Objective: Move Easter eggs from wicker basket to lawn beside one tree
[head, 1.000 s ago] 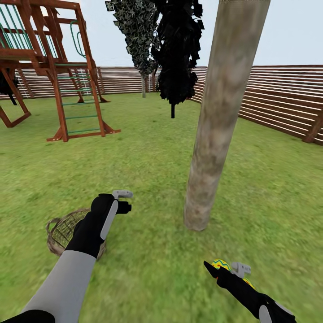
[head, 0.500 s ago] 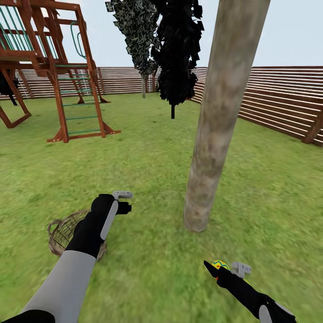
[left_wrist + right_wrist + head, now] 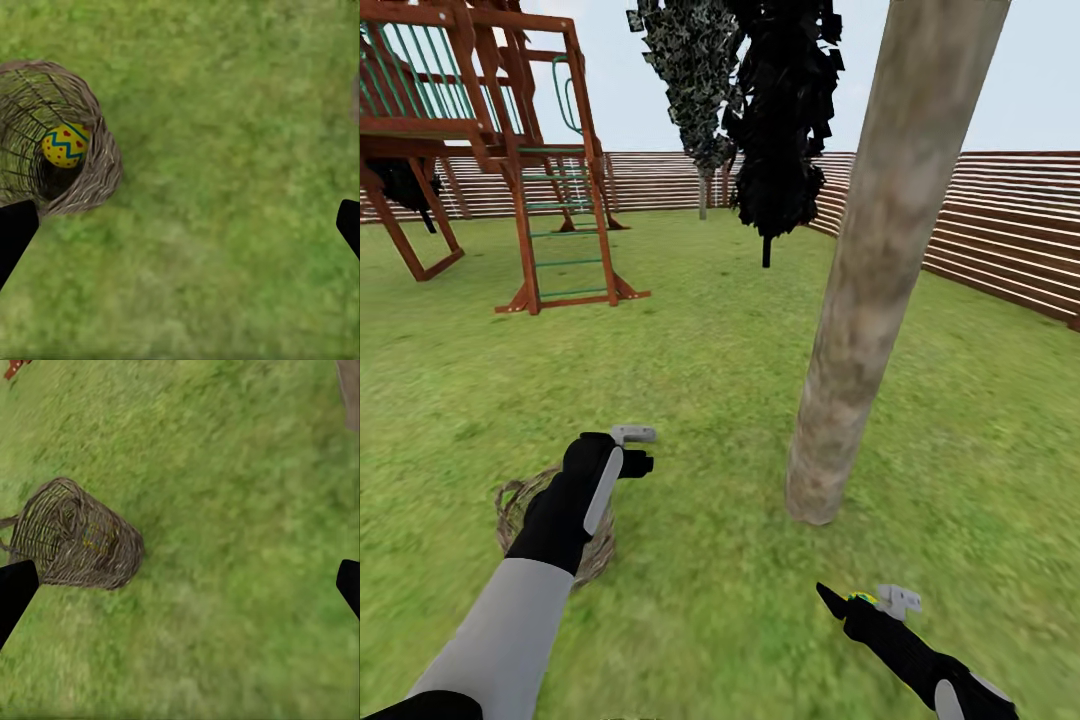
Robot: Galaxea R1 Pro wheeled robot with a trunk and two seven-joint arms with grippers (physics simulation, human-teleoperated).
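The wicker basket [image 3: 515, 500] lies on the lawn [image 3: 700, 360], half hidden behind my left forearm. In the left wrist view one yellow Easter egg [image 3: 66, 145] with a blue zigzag and red dots sits inside the basket [image 3: 90, 180]. My left gripper [image 3: 636, 462] hangs above the grass just beside it, open [image 3: 180, 225] and empty. My right gripper [image 3: 840, 606] is low near the foot of the tree [image 3: 855, 320], open [image 3: 180, 585] with nothing between its fingers. A sliver of another egg [image 3: 863, 598] shows on the grass behind it.
A wooden playset [image 3: 490, 150] stands at the back left. A dark tree [image 3: 775, 120] and a slim grey-green tree [image 3: 695, 80] stand in front of the slatted fence [image 3: 1000, 240]. The right wrist view shows the basket [image 3: 75, 536] and the trunk's foot [image 3: 349, 390].
The whole picture has shifted to the right, so the camera has moved. Both arms hold the same pose in the view. Less of the egg by the right gripper shows now.
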